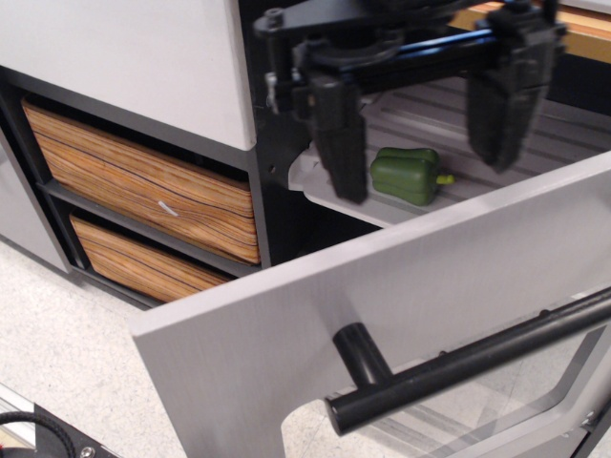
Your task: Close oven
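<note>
The oven [401, 286] fills the lower right, its brushed-grey door swung open toward the camera, black bar handle [458, 367] in front. A green toy pepper [406, 176] lies on the ribbed shelf [535, 129] inside. Above it hangs the gripper [420, 143] — fingers spread wide apart, holding nothing.
</note>
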{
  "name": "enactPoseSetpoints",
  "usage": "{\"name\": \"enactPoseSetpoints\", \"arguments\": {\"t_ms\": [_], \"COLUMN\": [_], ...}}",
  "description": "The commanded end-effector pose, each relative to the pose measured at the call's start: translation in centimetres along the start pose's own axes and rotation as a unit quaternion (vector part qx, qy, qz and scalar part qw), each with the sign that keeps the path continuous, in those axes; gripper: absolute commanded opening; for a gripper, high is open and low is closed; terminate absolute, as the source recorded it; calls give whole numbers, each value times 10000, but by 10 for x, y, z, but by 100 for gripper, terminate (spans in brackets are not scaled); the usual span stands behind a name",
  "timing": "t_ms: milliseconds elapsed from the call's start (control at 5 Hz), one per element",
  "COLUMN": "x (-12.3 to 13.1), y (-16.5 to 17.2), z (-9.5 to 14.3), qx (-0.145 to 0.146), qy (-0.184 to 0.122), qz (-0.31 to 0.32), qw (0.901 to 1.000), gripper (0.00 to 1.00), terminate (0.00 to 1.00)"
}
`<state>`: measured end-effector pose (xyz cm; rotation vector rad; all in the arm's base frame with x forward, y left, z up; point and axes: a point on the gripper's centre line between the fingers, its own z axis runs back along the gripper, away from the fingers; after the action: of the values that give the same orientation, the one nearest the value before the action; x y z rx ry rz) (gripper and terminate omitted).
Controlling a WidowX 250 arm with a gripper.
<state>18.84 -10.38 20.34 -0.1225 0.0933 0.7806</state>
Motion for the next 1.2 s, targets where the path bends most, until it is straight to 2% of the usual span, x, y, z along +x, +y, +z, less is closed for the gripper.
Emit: {"name": "enactPoseSetpoints", "arguments": {"t_ms": [0,400,600,800,1000], "x": [-22,-21,-1,21,36], "y": [-14,-15,-19,-22,-23], "z": [-2,-39,-33,-17,-8], "qx": [-140,-10,-232,-525,-664], "qy": [498,552,47,-362,-208], "qz": [209,321,380,411,418], "qw": [9984,9980,9990,9971,9967], "gripper": [100,100,100,100,100], "terminate": [0,0,0,0,0]}}
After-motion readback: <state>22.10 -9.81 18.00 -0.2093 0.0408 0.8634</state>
